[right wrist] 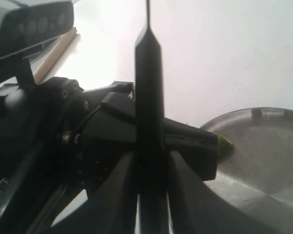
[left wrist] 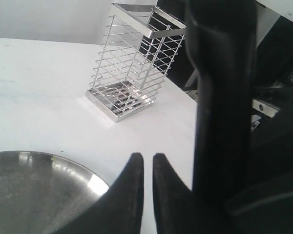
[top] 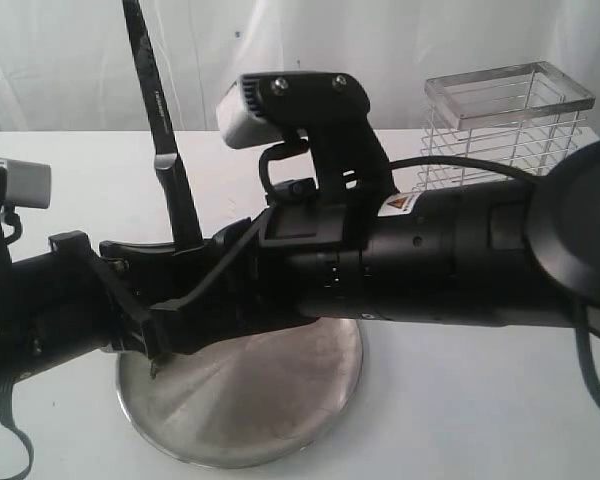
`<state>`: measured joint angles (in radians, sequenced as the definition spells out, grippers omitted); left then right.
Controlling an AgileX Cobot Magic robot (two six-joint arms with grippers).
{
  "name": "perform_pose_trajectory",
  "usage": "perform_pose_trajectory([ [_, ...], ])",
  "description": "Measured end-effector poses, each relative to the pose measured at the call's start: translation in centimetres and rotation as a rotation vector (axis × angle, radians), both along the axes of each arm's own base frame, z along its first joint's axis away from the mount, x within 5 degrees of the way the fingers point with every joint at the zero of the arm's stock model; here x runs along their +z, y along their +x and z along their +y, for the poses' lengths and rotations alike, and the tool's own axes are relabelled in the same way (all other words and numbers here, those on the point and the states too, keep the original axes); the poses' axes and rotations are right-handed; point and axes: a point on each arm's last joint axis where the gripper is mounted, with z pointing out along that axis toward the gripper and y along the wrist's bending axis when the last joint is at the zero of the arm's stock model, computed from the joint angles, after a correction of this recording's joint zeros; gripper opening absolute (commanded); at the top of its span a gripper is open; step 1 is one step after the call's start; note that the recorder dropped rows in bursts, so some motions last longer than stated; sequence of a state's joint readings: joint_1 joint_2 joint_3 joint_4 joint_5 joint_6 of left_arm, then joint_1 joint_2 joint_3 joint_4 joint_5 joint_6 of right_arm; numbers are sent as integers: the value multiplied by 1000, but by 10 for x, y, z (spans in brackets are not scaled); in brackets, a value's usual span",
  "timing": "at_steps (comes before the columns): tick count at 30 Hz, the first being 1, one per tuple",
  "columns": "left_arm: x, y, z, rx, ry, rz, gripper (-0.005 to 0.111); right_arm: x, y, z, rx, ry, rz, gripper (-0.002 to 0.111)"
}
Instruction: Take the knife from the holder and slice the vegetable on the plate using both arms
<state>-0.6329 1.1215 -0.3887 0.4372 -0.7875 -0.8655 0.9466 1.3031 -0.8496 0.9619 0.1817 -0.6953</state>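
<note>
Now | right hand (right wrist: 151,163) grips knife (top: 151,90) upright | left hand (left wrist: 147,158) narrow | plate (top: 250,410) holds vegetable (right wrist: 224,144) | holder (top: 510,130) stands apart

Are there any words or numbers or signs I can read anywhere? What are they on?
No words or numbers can be read clearly.
The warning triangle sticker on the right arm is a sign only; its print is too small to read.
The faint marking on the knife blade is too blurred to read.

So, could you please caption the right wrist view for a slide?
Fingers hold the knife blade-up; plate and vegetable beyond.
</note>
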Motion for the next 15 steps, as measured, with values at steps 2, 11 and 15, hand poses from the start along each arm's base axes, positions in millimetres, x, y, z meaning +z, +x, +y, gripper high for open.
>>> perform_pose_trajectory([
  [2, 0, 0, 0, 0, 0, 0, 16, 0, 0, 0, 0, -1, 1, 0],
  [11, -1, 0, 0, 3, 6, 8, 16, -1, 0, 1, 8, -8, -2, 0],
  [15, -4, -3, 1, -8, 83, 5, 16, 0, -4, -2, 53, -37, -5, 0],
])
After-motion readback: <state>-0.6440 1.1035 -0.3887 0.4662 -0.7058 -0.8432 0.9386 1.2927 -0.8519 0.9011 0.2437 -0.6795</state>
